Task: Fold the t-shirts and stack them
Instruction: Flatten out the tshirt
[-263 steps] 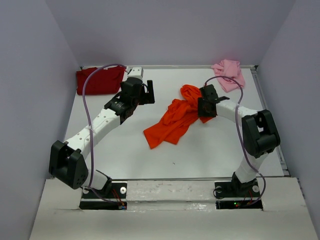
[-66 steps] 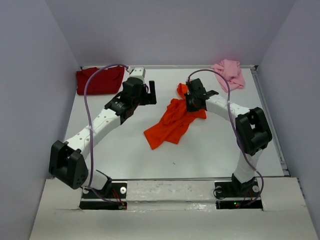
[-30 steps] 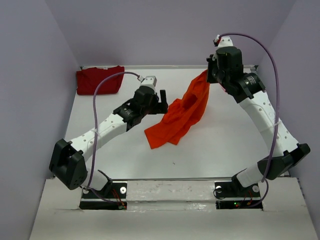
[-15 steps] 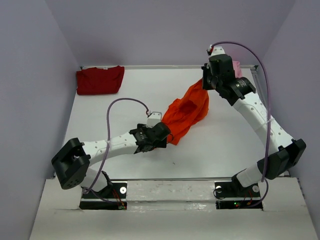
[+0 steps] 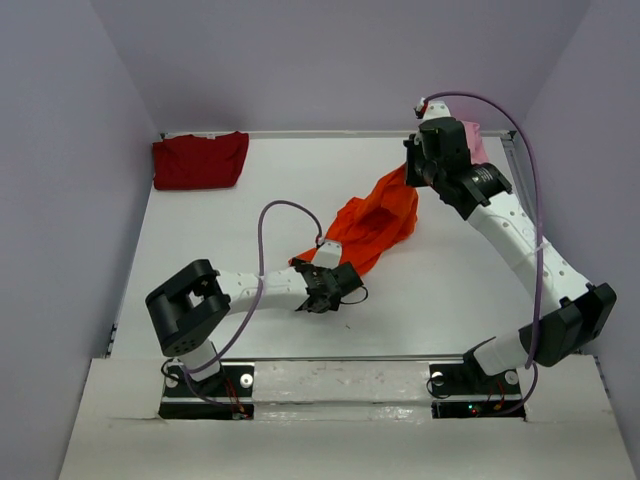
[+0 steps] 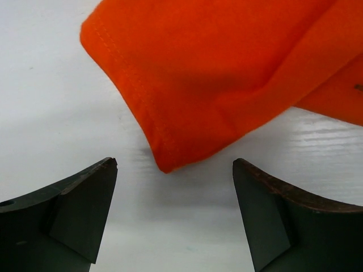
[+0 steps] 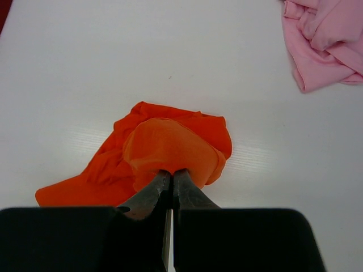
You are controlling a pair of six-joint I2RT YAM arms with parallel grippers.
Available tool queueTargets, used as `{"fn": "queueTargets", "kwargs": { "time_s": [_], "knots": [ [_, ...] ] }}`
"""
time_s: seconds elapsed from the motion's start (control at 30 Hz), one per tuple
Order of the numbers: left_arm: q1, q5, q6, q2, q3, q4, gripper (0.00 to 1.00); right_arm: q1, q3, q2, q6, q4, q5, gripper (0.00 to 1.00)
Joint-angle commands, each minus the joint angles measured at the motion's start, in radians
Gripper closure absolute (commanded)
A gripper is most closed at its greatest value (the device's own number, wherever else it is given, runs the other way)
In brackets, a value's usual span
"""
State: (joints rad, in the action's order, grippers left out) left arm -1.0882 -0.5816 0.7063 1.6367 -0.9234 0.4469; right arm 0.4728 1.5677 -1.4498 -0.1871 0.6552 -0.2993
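The right gripper is raised over the far right part of the table. Its fingers are pressed together on a bunched fold of the bright orange t-shirt. In the right wrist view the right gripper pinches that fold at the fingertips, and the rest of the orange t-shirt hangs below it down to the white surface. The cloth slopes from this grip toward the middle of the table, where its lower end lies on the surface.

The left gripper is low over the table, between the middle and the near edge, at that lower end. In the left wrist view the left gripper has its jaws spread wide. A stitched hem corner of the orange t-shirt points into the gap between the fingertips, and neither finger touches it.

The dark red t-shirt lies flat in the far left corner. The pale pink t-shirt lies crumpled in the far right corner, and in the overhead view it is partly hidden behind the right arm.
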Motion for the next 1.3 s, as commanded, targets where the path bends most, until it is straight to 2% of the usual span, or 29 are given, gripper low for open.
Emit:
{"fn": "queueTargets", "kwargs": {
  "time_s": [0.0,0.2,0.53,0.7,1.0,1.27],
  "knots": [
    [-0.045,-0.008,0.042,0.008,-0.042,0.007,0.08,0.01,-0.009,0.034,0.006,-0.072,-0.008,1.0],
    [-0.098,-0.004,0.07,0.032,-0.037,0.019,0.09,0.01,-0.027,0.037,0.008,-0.077,-0.017,1.0],
    [-0.093,-0.032,0.067,0.129,-0.015,-0.005,0.1,0.01,-0.041,0.058,0.012,-0.086,-0.014,1.0],
    [-0.085,-0.067,0.085,0.163,-0.022,0.036,0.1,0.01,-0.046,0.054,0.012,-0.089,-0.015,1.0],
    [-0.033,-0.058,0.093,0.065,-0.011,0.107,0.14,0.01,-0.046,0.052,0.012,-0.092,-0.015,1.0],
    [0.014,-0.06,0.041,0.083,-0.02,0.133,0.12,0.01,-0.055,0.054,0.015,-0.097,-0.026,1.0]
  ]
}}
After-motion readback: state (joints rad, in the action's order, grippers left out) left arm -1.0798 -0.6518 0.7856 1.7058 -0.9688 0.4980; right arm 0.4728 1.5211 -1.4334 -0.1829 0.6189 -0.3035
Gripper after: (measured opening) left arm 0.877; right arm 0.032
